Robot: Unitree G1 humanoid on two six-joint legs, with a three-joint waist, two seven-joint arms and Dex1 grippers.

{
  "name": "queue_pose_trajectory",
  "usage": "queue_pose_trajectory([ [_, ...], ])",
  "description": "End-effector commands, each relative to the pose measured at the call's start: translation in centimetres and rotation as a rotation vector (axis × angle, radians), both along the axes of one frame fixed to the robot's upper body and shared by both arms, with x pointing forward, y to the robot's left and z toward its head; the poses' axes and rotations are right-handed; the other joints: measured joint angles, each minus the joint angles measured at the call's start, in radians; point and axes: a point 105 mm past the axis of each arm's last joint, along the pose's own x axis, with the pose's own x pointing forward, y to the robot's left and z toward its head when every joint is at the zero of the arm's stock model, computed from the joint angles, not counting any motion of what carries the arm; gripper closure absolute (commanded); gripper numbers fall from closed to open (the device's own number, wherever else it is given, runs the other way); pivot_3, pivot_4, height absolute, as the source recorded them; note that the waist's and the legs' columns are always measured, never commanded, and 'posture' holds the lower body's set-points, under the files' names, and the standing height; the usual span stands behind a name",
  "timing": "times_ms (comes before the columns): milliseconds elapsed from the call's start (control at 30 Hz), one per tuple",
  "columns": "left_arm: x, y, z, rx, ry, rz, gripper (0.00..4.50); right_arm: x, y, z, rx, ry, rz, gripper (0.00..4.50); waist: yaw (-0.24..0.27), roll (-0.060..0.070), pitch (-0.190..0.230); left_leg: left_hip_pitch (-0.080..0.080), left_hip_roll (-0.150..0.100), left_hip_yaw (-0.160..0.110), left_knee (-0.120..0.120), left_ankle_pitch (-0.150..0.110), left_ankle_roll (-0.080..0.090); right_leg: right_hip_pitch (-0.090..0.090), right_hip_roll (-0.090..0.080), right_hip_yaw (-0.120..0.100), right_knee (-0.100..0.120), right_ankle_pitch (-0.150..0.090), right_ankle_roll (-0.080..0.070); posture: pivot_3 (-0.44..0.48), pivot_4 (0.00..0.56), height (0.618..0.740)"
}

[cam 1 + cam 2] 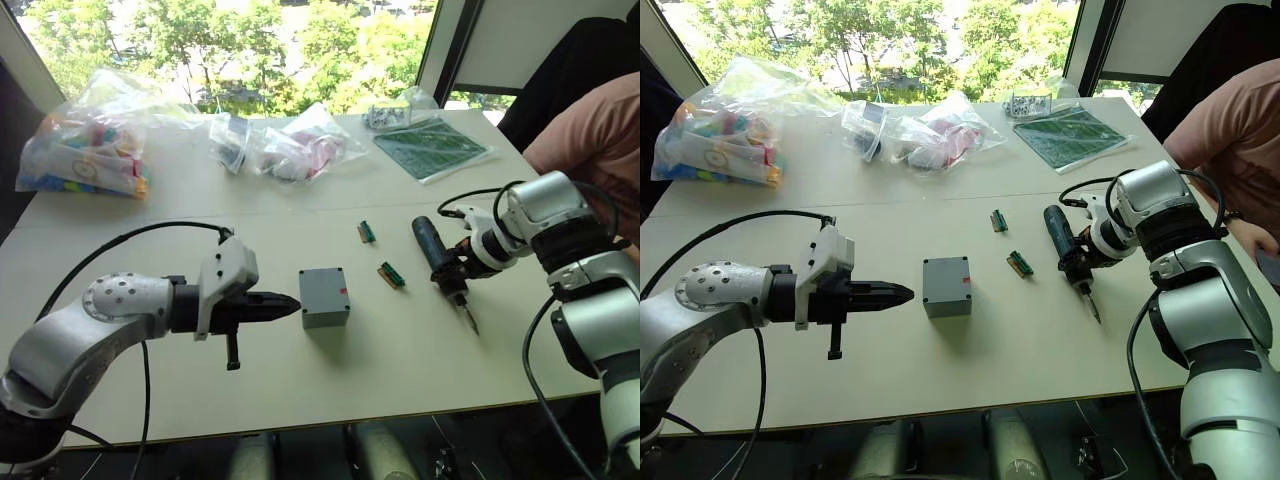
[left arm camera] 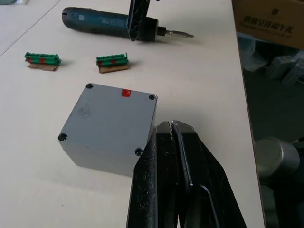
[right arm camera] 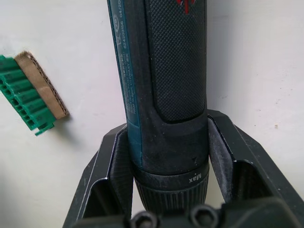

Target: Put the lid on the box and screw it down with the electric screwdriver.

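The box (image 1: 324, 297) stands near the middle of the table (image 1: 200, 200), its lid (image 2: 109, 116) already seated on top with a screw hole at each of the four corners and a red mark near one edge. The left gripper (image 1: 283, 307) points at the box's left side, its fingers (image 2: 166, 180) pressed together, the tips just beside the box; contact cannot be confirmed. The electric screwdriver (image 1: 440, 258) lies well to the right of the box, bit toward the near table edge. The right gripper (image 3: 166, 156) has its fingers clamped on the screwdriver's lower barrel, one on each side. Two green connectors (image 1: 391, 274) lie between box and screwdriver. Bare table surrounds the box on all sides. Four plastic bags (image 1: 90, 140) and one green board (image 1: 432, 147) occupy the far edge.
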Motion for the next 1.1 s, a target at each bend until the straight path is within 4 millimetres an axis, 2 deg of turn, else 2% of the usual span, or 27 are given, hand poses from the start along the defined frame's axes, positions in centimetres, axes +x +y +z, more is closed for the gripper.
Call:
queue_pose_trajectory([
  [33,1.3,1.9,0.6,0.031,-0.022,0.038,4.5,3.9,0.4,12.7,0.165,-0.572,0.051,2.73,0.0,0.008,0.005,-0.002,-0.001,0.0,0.0,0.0,0.0,-0.002,0.0,0.0,0.0,0.001,0.001,0.0,0.15,0.74],
  [100,2.0,2.6,1.0,0.005,-0.009,0.058,4.5,4.0,0.7,17.1,0.268,-0.822,0.074,2.73,0.002,0.011,0.007,-0.004,-0.001,0.002,-0.002,0.0,0.0,-0.007,0.0,0.002,0.001,0.002,0.005,0.0,0.15,0.74],
  [133,2.3,2.7,1.1,-0.009,-0.004,0.063,4.5,3.8,0.9,18.4,0.316,-0.917,0.08,2.73,0.003,0.011,0.007,-0.004,-0.001,0.002,-0.004,0.0,0.0,-0.007,0.0,0.002,0.001,0.002,0.006,0.0,0.15,0.74],
  [233,3.1,2.3,1.4,-0.053,0.011,0.069,4.5,1.5,2.0,20.4,0.521,-1.102,0.147,2.73,0.008,0.008,0.005,-0.004,0.0,-0.002,-0.011,0.0,0.0,-0.008,0.001,-0.001,0.0,0.001,0.007,0.0,0.15,0.74],
  [267,3.4,2.0,1.5,-0.073,0.018,0.07,4.5,0.4,2.8,21.6,0.653,-1.185,0.145,2.73,0.008,0.007,0.004,-0.004,0.0,-0.002,-0.012,0.0,0.0,-0.008,0.001,-0.002,-0.001,0.001,0.007,0.0,0.15,0.74],
  [333,4.0,1.7,1.8,-0.102,0.034,0.074,4.5,-1.6,4.3,22.6,0.859,-1.278,0.167,2.73,0.006,0.006,0.004,-0.004,0.001,-0.003,-0.014,0.0,0.0,-0.007,0.001,-0.002,-0.002,0.001,0.007,0.0,0.15,0.74],
  [367,4.4,1.4,1.8,-0.108,0.044,0.073,4.5,-2.8,5.8,21.9,0.872,-1.316,0.247,2.73,0.007,0.006,0.004,-0.004,0.0,-0.002,-0.015,0.0,0.0,-0.007,0.0,-0.001,-0.002,0.001,0.007,0.0,0.15,0.74],
  [467,5.6,-0.2,1.5,-0.104,0.032,0.037,4.5,-4.0,11.1,15.8,0.75,-1.268,0.407,2.73,0.009,0.006,0.004,-0.004,0.0,-0.002,-0.014,0.0,0.0,-0.008,-0.001,-0.001,-0.001,0.001,0.007,0.0,0.15,0.74],
  [500,5.9,-0.8,1.5,-0.117,0.034,0.027,4.5,-4.2,12.1,14.3,0.736,-1.247,0.426,2.73,0.011,0.006,0.004,-0.004,0.0,-0.003,-0.013,0.0,0.0,-0.007,-0.001,-0.002,-0.001,0.001,0.007,0.0,0.15,0.74],
  [567,6.5,-2.1,1.3,-0.169,0.034,0.026,4.5,-4.6,13.4,12.7,0.74,-1.233,0.413,2.73,0.003,0.007,0.004,-0.002,0.0,-0.002,-0.012,0.0,0.0,-0.005,-0.001,-0.002,0.0,0.001,0.007,0.0,0.15,0.74],
  [733,6.0,-3.5,-0.1,-0.182,0.041,0.03,4.5,-5.3,14.3,11.5,0.717,-1.238,0.397,2.73,0.003,0.006,0.004,-0.002,-0.001,-0.001,-0.009,0.005,-0.008,-0.006,-0.001,0.0,0.002,0.003,0.006,0.0,0.15,0.74],
  [833,5.7,-3.5,-1.6,-0.133,0.045,0.031,4.5,-5.4,14.5,10.8,0.706,-1.225,0.398,2.73,0.004,0.006,0.004,0.0,-0.001,-0.002,-0.006,0.005,-0.008,-0.005,0.0,0.0,0.007,0.002,0.006,0.0,0.15,0.74],
  [1100,5.7,-3.2,-3.0,-0.089,0.05,0.037,4.5,-5.3,14.6,10.0,0.674,-1.209,0.421,2.73,0.005,0.006,0.004,-0.001,-0.001,-0.003,-0.003,0.005,-0.008,-0.006,0.0,0.0,0.011,0.001,0.006,0.0,0.15,0.74],
])
